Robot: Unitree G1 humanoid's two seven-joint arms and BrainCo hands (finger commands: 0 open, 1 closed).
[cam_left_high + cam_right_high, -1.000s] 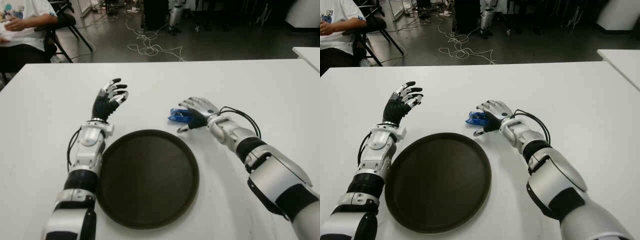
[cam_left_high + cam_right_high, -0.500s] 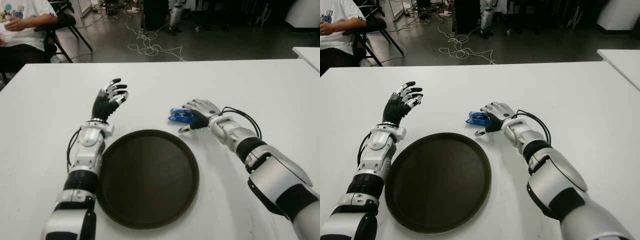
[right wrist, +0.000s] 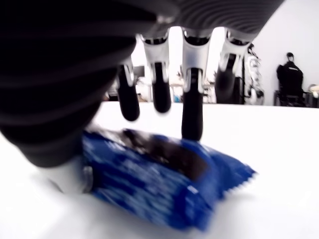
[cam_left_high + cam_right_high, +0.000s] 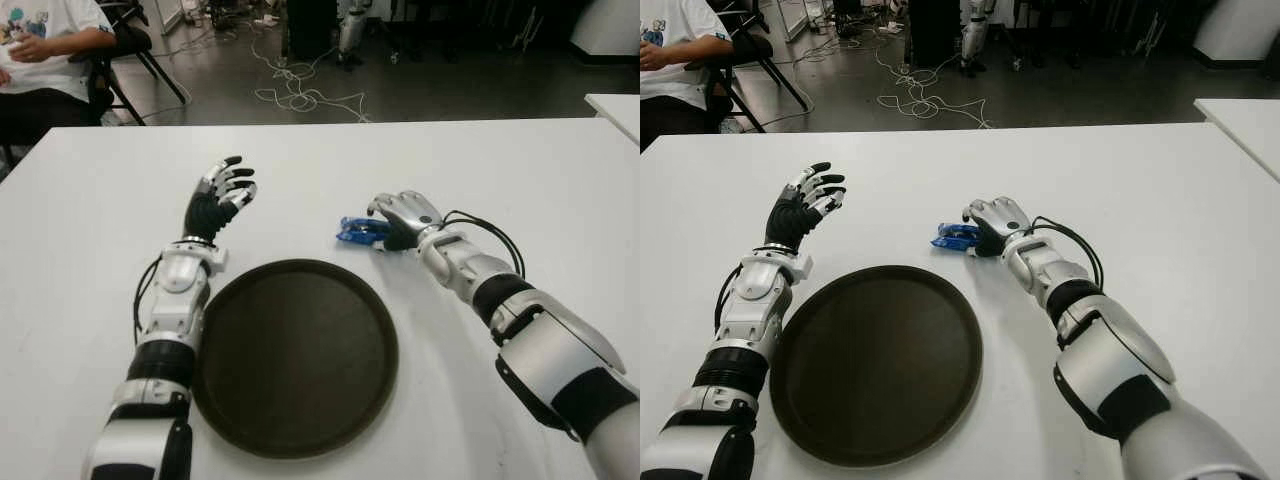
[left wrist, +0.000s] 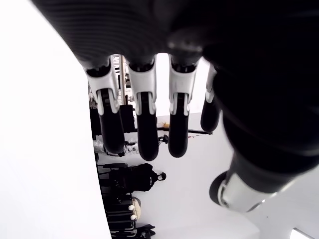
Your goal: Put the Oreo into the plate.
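The Oreo (image 4: 351,230) is a small blue packet lying on the white table (image 4: 520,180), just beyond the far right rim of the round dark plate (image 4: 295,360). My right hand (image 4: 388,222) sits over its right end, fingers curled down on top and the thumb tucked against its side. In the right wrist view the Oreo packet (image 3: 159,184) lies on the table under the fingertips (image 3: 192,119), one tip touching it. My left hand (image 4: 218,195) is raised to the left of the plate, its fingers spread and holding nothing, as the left wrist view (image 5: 149,134) confirms.
A seated person (image 4: 45,55) is at the far left beyond the table. Loose cables (image 4: 300,95) lie on the floor behind the table's far edge. The corner of another white table (image 4: 615,105) shows at the right.
My right hand has closed: the thumb that stuck out toward the plate is now tucked in and the fingers have curled onto the Oreo. The left hand and plate have not moved.
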